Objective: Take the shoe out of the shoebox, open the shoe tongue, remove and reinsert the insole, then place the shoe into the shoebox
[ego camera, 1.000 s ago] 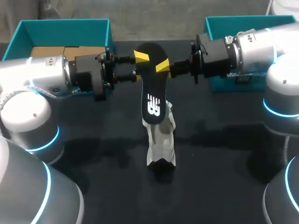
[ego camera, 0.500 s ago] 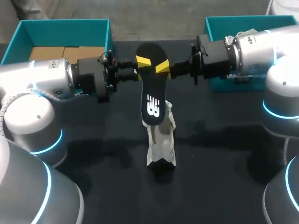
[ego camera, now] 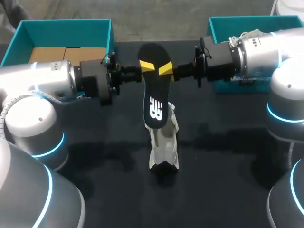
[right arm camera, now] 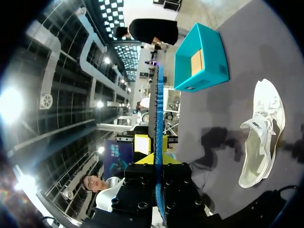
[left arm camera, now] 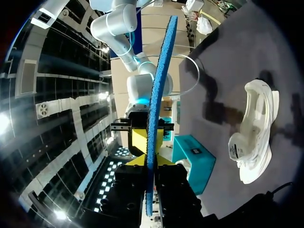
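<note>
The left end effector (ego camera: 145,66) and right end effector (ego camera: 166,70) both pinch the insole's (ego camera: 154,92) far end in mid-air. Its long axis slants down toward the white shoe (ego camera: 164,145), which lies mid-counter (ego camera: 95,142) just beneath.

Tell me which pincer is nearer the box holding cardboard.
Left. The left pincer holds the insole on the side toward that box; the right pincer grips the insole's far side.
</note>
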